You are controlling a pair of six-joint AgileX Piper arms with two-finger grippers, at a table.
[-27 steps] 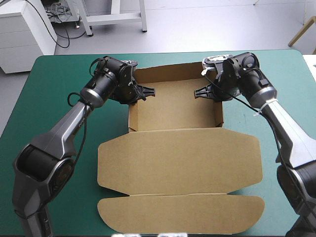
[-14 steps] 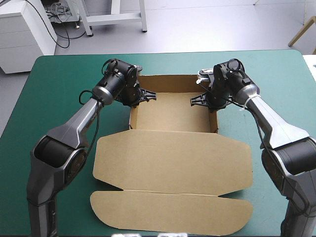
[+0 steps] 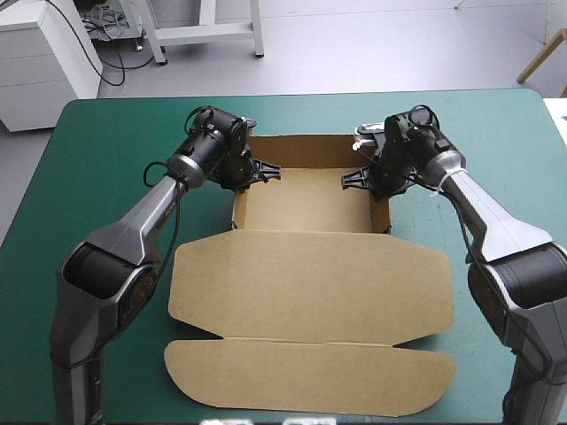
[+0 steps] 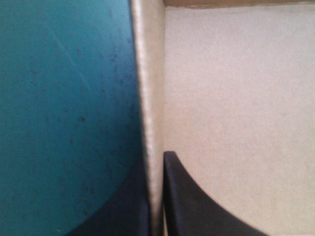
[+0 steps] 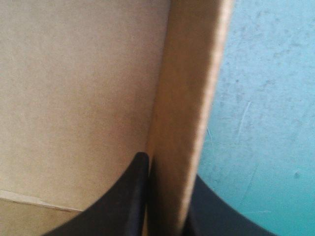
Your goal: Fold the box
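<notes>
The brown box (image 3: 310, 204) stands as an open tray at the table's middle back, its walls raised and its long lid (image 3: 310, 292) lying flat toward the front edge. My left gripper (image 3: 257, 171) is shut on the tray's left wall (image 4: 150, 98); one black finger (image 4: 192, 206) shows inside the tray, the other outside over the teal-green cover (image 4: 64, 123). On the opposite side my right gripper (image 3: 361, 177) is slightly open around the right wall (image 5: 189, 98), one finger (image 5: 123, 201) inside on the tray floor side and the other outside.
Teal-green table cover (image 3: 106, 142) lies bare to the left and right of the box. The lid's rounded front flap (image 3: 310, 376) reaches close to the table's front edge.
Both grippers came down at the side walls. The lid shifted slightly. Since just before, little has moved.
</notes>
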